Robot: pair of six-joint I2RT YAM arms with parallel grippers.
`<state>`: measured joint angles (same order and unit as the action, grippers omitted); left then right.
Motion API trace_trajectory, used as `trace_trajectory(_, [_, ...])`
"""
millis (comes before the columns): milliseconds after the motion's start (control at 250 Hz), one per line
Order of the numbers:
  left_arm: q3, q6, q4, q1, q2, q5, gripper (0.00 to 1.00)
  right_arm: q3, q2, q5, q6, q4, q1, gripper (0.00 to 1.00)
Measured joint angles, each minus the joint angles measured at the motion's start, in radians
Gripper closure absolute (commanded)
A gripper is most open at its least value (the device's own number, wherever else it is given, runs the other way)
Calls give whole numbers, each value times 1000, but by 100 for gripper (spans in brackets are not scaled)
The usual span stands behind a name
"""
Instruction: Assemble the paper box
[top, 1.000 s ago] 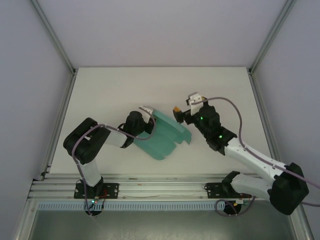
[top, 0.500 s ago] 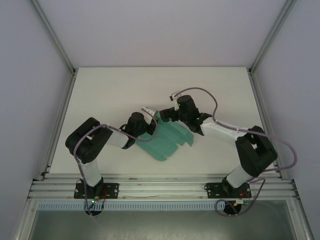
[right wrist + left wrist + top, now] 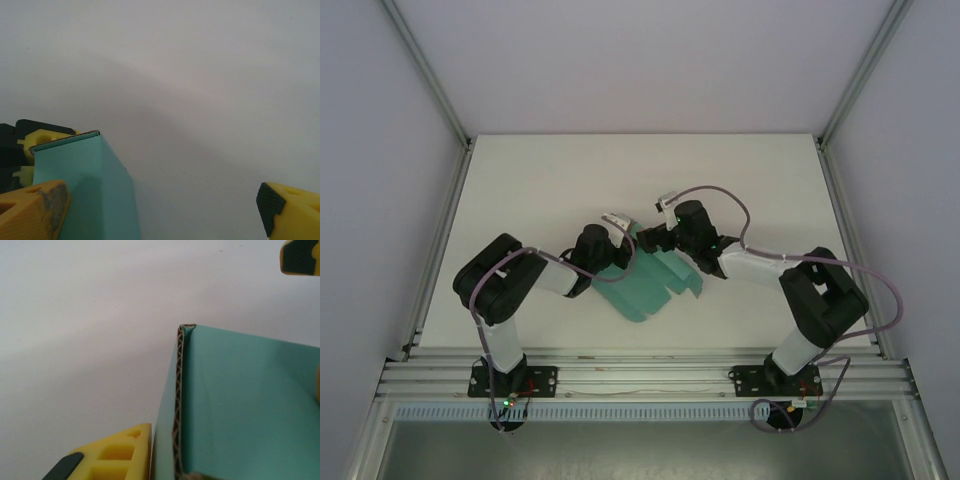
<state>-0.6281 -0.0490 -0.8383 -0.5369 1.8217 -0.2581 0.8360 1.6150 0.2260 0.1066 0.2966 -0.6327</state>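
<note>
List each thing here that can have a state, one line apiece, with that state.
paper box: partly folded, one panel raised off the table, not yet closed into a box.
left gripper: at the raised panel's edge, one finger beside the card; nearly shut.
right gripper: open wide, the card's corner next to one finger, nothing held.

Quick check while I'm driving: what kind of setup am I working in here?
Probably a lab robot cell: a white table boxed in by plain walls, aluminium frame posts at the corners, and a metal mounting rail along the near edge.
</note>
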Motion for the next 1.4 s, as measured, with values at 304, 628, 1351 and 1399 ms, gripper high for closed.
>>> trace_trajectory(304, [-39,6,25,0,18,2,100,-23,3,-36,21,72,0,3])
trace_trajectory(628, [-39,-93,143,-10,-97,220,100,-63,-285,-244,-119,-158,-14,0])
trace_trajectory(1351, [-18,-246,404,-8,-343,351,100,-130,-314,-274,-238,-134,-14,0])
trace_trajectory(1399, [-18,-250,405,-8,-343,348,100,-122,-273,-269,-245,-98,-16,0])
